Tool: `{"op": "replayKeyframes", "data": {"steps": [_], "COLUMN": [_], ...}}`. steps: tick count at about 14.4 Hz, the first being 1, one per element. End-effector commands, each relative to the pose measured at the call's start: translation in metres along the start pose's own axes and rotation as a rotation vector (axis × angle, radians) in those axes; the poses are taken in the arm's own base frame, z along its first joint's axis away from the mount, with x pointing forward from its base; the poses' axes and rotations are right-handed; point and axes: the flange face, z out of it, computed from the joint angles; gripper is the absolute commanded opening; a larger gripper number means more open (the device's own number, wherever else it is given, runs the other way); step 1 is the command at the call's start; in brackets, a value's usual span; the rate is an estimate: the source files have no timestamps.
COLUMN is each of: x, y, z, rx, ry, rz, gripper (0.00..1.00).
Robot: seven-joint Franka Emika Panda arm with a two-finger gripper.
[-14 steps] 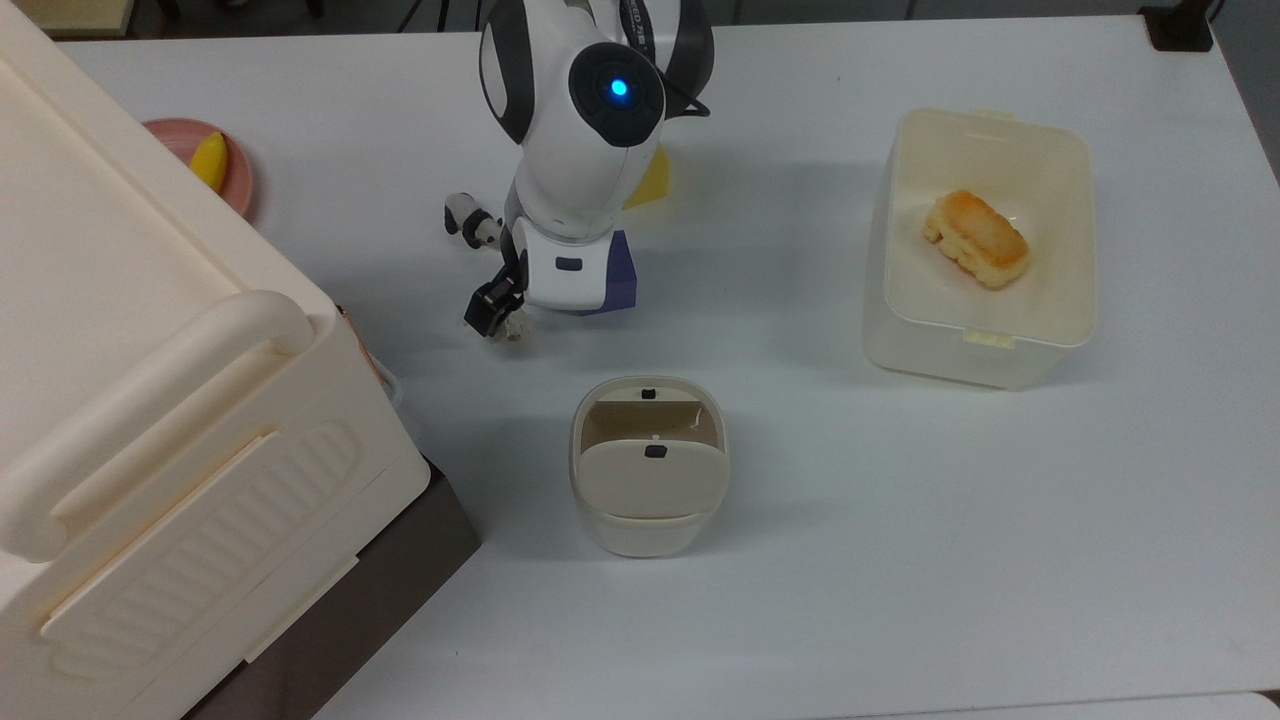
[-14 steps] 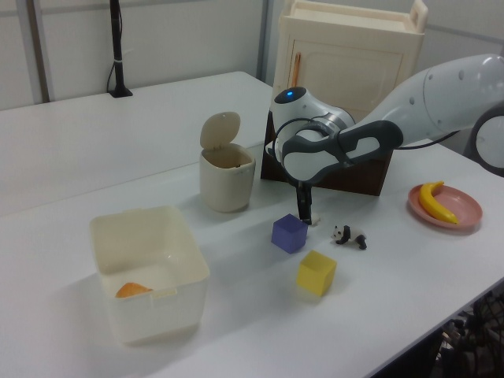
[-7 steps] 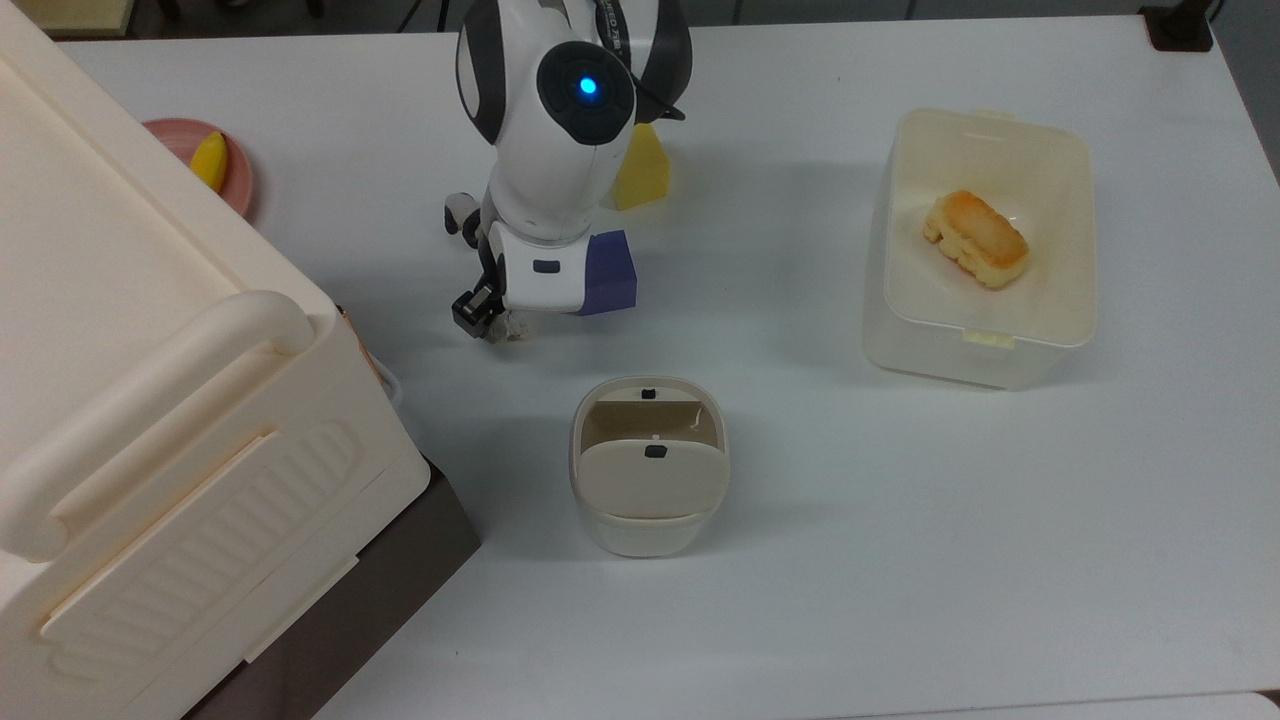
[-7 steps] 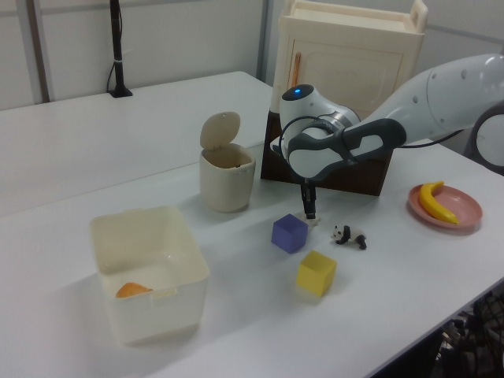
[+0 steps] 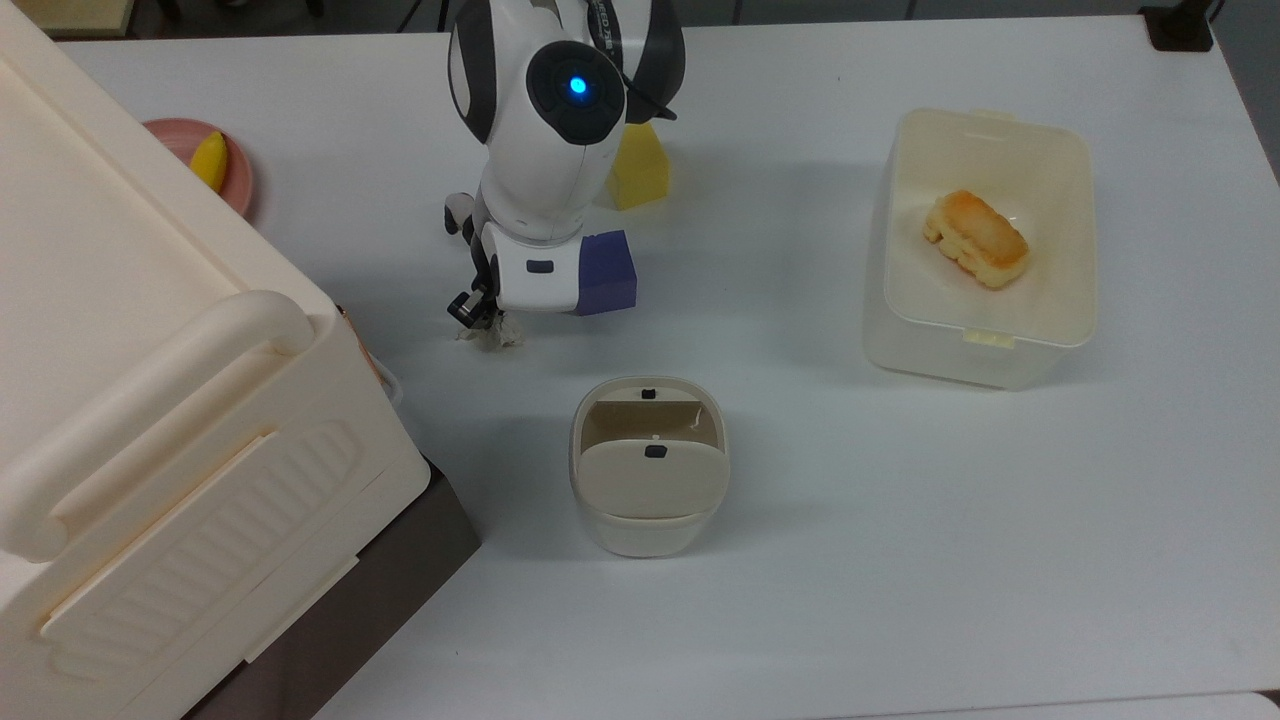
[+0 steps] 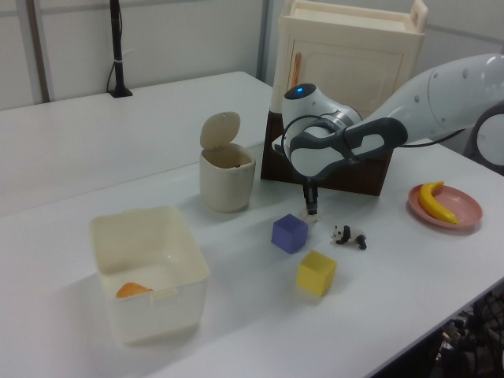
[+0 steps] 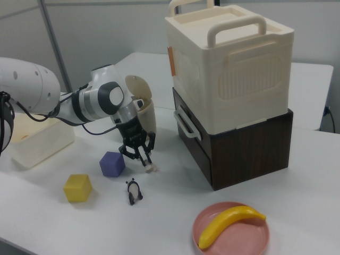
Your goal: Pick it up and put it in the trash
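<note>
Claw [image 7: 146, 158] about as low as before, tissue wad [image 7: 152, 168] between fingers.

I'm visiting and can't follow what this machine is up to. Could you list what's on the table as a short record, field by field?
arm: gripper lowered onto the tissue wad, fingers closed around it
wad: at table level, beside the purple cube
bin: trash bin, lid tipped open
nearby: yellow cube, panda figurine
tub: cream tub holding bread
plate: pink plate with banana

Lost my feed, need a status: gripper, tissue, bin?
Gripper at the tissue wad, fingers around it, wad on the table. Trash bin lid open, nearby. Purple cube beside the gripper; path to the bin clear.
</note>
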Motion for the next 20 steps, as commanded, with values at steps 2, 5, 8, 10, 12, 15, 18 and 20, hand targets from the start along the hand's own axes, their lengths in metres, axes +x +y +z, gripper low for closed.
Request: {"op": "replayKeyframes", "data": {"steps": [2, 5, 8, 10, 12, 15, 18, 20], "x": [0.001, 0.0, 0.0, 0.0, -0.001, -0.006, -0.004, -0.003], "y": [0.001, 0.001, 0.001, 0.001, 0.002, 0.004, 0.003, 0.002], "z": [-0.003, -0.002, -0.002, -0.002, -0.008, -0.023, -0.019, -0.015], "rx": [-0.018, -0.017, -0.015, -0.011, -0.01, -0.029, -0.027, -0.023], "ry": [0.005, 0.005, 0.006, 0.009, 0.018, 0.026, 0.021, 0.019], "rz": [-0.032, -0.032, -0.028, -0.017, 0.024, 0.021, 0.008, 0.002], "gripper": [0.0, 0.0, 0.0, 0.44, 1.0, 1.0, 1.0, 1.0]}}
